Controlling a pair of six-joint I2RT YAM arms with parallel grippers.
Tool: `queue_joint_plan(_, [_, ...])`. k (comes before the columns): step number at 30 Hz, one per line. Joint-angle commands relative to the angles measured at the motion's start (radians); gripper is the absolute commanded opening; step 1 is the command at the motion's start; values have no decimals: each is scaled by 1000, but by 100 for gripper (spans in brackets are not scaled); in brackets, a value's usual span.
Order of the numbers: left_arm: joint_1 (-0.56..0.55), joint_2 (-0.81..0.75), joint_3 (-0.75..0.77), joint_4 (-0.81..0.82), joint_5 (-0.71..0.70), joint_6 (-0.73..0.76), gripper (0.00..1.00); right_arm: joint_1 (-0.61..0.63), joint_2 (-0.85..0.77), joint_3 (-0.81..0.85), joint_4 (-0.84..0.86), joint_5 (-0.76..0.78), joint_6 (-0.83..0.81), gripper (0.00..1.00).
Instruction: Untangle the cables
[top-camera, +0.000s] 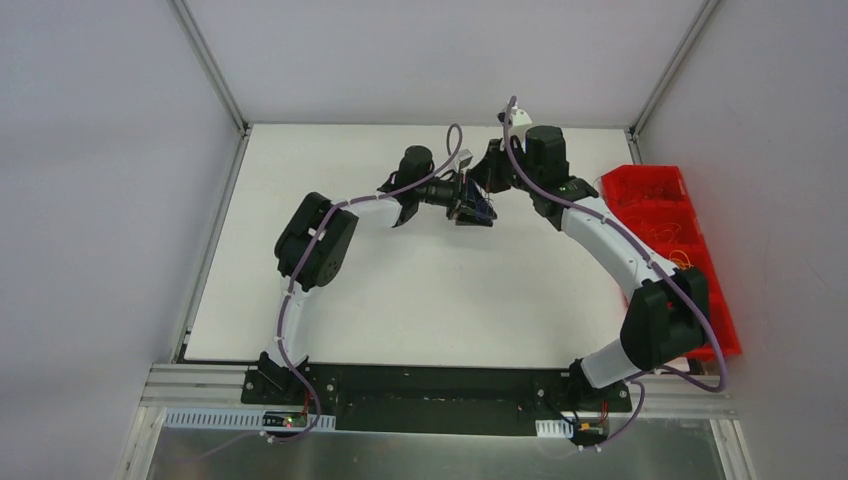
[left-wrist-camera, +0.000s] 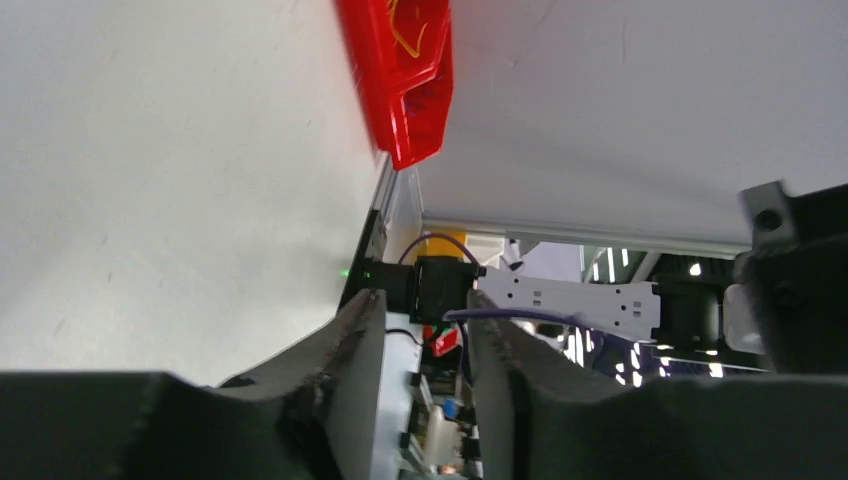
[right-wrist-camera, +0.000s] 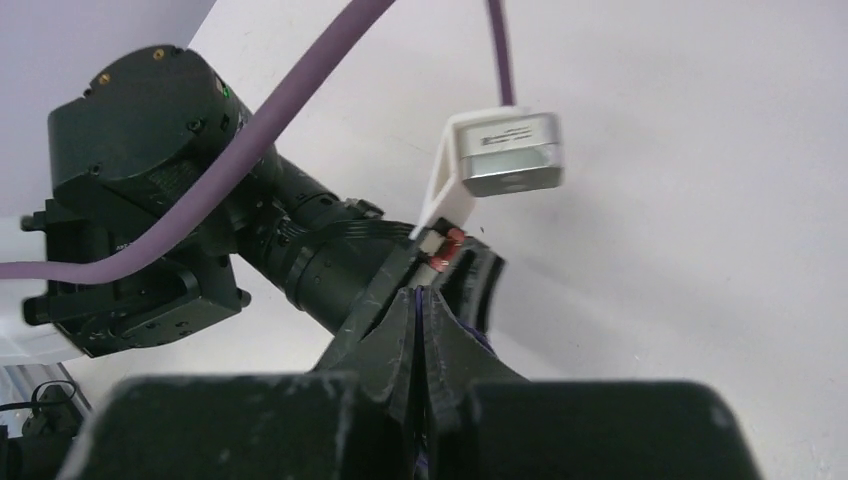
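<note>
Both grippers meet above the far middle of the white table (top-camera: 400, 300). My right gripper (right-wrist-camera: 418, 292) is shut, and a thin dark purple cable (right-wrist-camera: 480, 335) shows pinched low between its pads and bulging out beside the right finger. From above, that dark cable (top-camera: 482, 212) is a small clump between the two grippers. My left gripper (left-wrist-camera: 425, 300) faces the right one with its fingers (left-wrist-camera: 345, 350) a little apart and nothing visibly between them. A thin purple strand (left-wrist-camera: 510, 315) runs past its right fingertip. A small red bit (right-wrist-camera: 445, 250) sits on the left gripper.
A red divided bin (top-camera: 660, 200) stands along the table's right edge with loose orange and yellow wires (top-camera: 672, 238) in it. In the left wrist view its corner (left-wrist-camera: 410, 110) is at the top. Grey walls close in the table on three sides.
</note>
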Motion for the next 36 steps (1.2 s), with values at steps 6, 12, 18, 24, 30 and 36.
queue_joint_plan(6, [226,-275,-265,-111,-103,229,90,-67,-198,-69,-40,-7,-8,0])
queue_joint_plan(12, [295,-463,-237,-319,-200,662,99,-73,-251,-90,-55,-42,12,0])
queue_joint_plan(18, [273,-507,-138,-297,-185,895,99,-73,-261,-80,-67,-143,-16,0])
queue_joint_plan(24, [164,-517,-134,-248,-151,1000,99,-63,-264,-70,-36,-206,23,0])
queue_joint_plan(30, [53,-497,-136,-90,-101,892,99,-38,-246,-47,-20,-204,52,0])
queue_joint_plan(36, [1,-461,-146,-9,-117,687,95,-22,-229,-28,22,-167,95,0])
